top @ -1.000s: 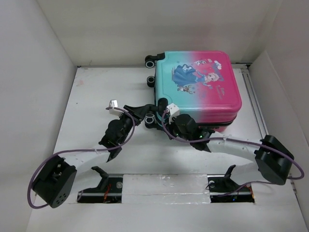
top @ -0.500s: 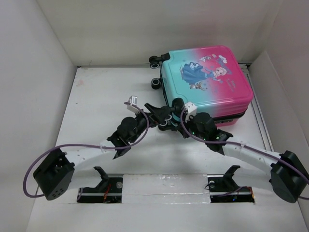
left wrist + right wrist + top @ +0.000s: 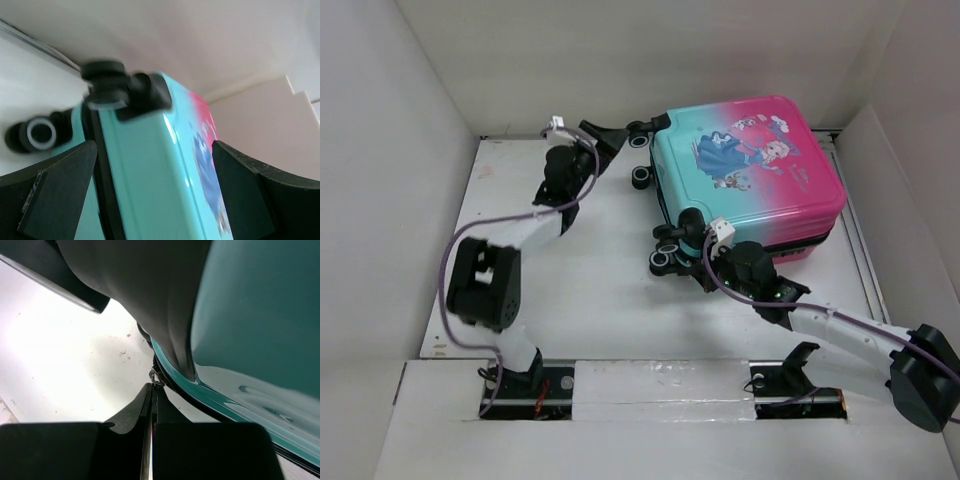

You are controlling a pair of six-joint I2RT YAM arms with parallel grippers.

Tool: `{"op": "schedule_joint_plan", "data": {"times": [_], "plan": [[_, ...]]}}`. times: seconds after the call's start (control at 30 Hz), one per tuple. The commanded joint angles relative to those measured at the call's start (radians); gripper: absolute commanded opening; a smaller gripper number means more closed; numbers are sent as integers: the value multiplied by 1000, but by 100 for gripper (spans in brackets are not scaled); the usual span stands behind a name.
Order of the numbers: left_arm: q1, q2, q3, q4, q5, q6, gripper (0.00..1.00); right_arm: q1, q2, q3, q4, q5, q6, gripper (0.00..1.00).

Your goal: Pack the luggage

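From above I see the suitcase lying flat and closed at the far right of the table. My left claw is at its far left corner and my right claw is at its near left corner.

Left wrist: that claw is wide open around a blurry wheel corner.

Right wrist: the fingers are pressed together at the black seam. I cannot tell if they pinch anything.

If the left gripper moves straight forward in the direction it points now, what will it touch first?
The left gripper would most likely meet the luggage first: its turquoise corner with a black wheel lies straight ahead between the open fingers. The gap to it is hard to judge.
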Motion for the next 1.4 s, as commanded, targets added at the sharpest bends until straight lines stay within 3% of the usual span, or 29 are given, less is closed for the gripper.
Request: {"op": "schedule_joint_plan", "data": {"times": [0.0, 0.03, 0.17, 0.43, 0.6, 0.83, 0.97, 1.1, 1.27, 1.37], "plan": [[55, 192, 195, -44, 209, -48, 94, 28, -42, 15, 150, -141, 24, 0], [65, 238, 317, -92, 224, -48, 94, 28, -42, 15, 150, -141, 24, 0], [66, 397, 493, -187, 224, -48, 94, 28, -31, 24, 150, -161, 24, 0], [66, 593, 697, -178, 273, -119, 89, 37, -22, 24, 159, -180, 24, 0], [66, 653, 722, -105, 298, -185, 84, 37, -22, 15, 159, -180, 24, 0], [56, 671, 725, -51, 272, -246, 49, 37, -33, 6, 159, -180, 33, 0], [56, 671, 745, -42, 263, -265, 37, 37, -42, 6, 159, -180, 33, 0], [56, 681, 754, -42, 272, -300, 37, 37, -51, 6, 150, -171, 33, 0], [47, 678, 655, 50, 292, -374, 70, 37, -51, -3, 150, -161, 33, 0], [56, 647, 589, 87, 301, -398, 77, 37, -51, -3, 150, -161, 33, 0]]}}
